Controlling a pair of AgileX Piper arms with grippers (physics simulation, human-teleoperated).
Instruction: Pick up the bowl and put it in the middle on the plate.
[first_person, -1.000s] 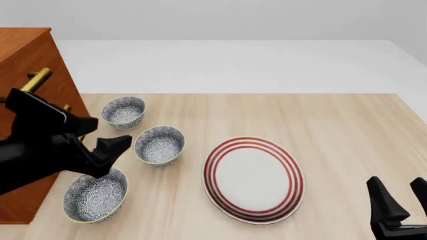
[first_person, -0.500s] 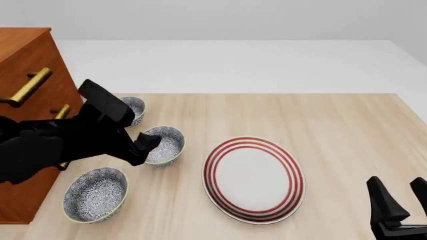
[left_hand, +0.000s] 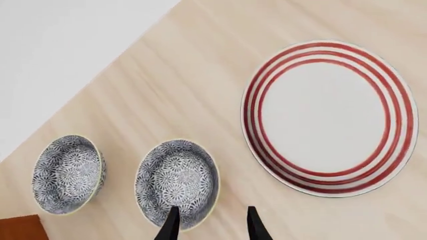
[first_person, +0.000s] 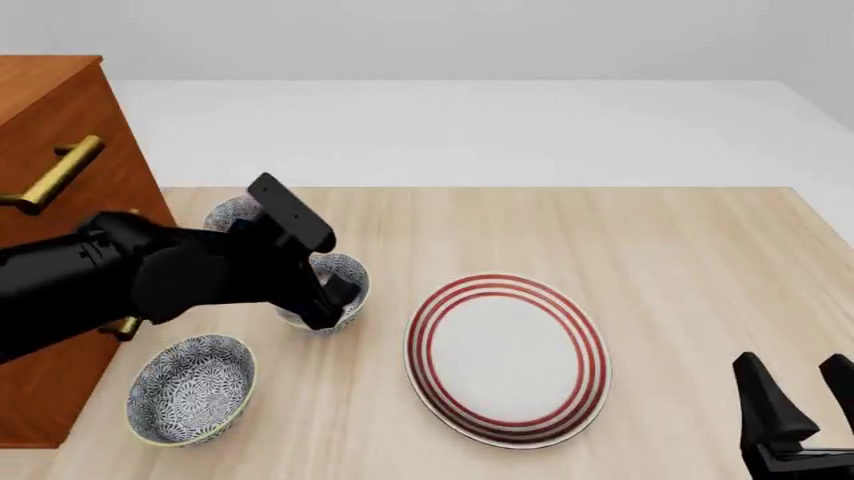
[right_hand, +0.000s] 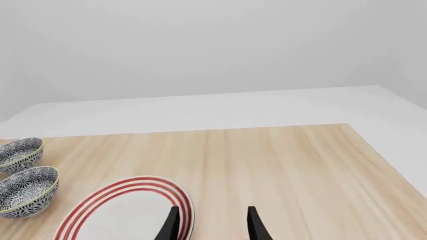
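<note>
The bowl (left_hand: 177, 182), small and deep with a fine blue-grey pattern, stands left of the plate (first_person: 507, 358), a wide white dish with three red rings. In the front view my left arm covers most of the bowl (first_person: 351, 277). My left gripper (first_person: 331, 300) is open right over its rim on the near side. In the left wrist view, one finger of the left gripper (left_hand: 210, 227) lies over the bowl's edge and the other over bare wood. My right gripper (first_person: 802, 400) stands open and empty at the table's near right corner, with the plate (right_hand: 127, 212) ahead of it.
A near-identical smaller bowl (first_person: 227, 212) sits behind the left arm. A wider bowl with a bolder pattern (first_person: 191, 388) sits near the front left. An orange cabinet with brass handles (first_person: 60, 170) stands along the left edge.
My left arm has swung right, from beside the cabinet to over the middle bowl, and now hides most of it. The right gripper has not moved.
</note>
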